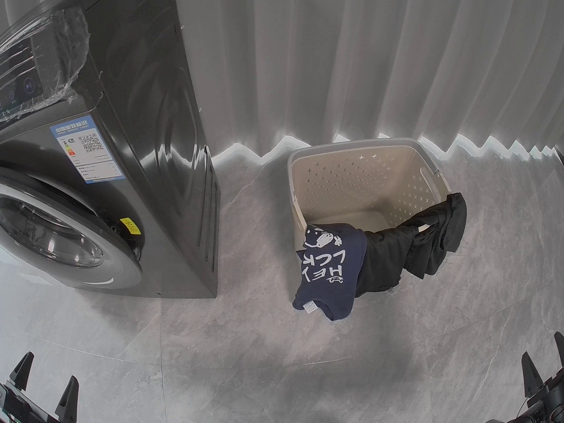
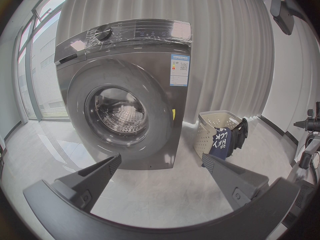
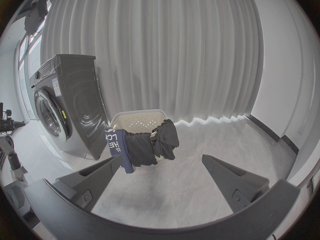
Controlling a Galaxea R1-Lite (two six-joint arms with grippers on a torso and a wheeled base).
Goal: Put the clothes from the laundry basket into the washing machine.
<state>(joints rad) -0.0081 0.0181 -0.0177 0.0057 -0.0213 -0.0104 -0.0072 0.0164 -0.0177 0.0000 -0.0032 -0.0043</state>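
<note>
A beige laundry basket [image 1: 358, 165] stands on the floor to the right of the dark grey washing machine [image 1: 147, 124]. A navy printed shirt [image 1: 329, 268] and black clothes [image 1: 411, 242] hang over the basket's near rim. The machine's round door opening [image 2: 116, 114] faces the left wrist view, showing the steel drum. My left gripper [image 2: 161, 160] is open and holds nothing, well back from the machine. My right gripper [image 3: 161, 160] is open too, some way short of the basket [image 3: 140, 120] and its clothes [image 3: 143, 147]. Both grippers' fingertips [image 1: 67, 392] show at the head view's lower corners.
White curtains [image 1: 364, 54] hang along the wall behind the basket and machine. Grey tiled floor [image 1: 264, 353] lies open between the grippers and the basket. A window [image 2: 36, 60] stands left of the machine.
</note>
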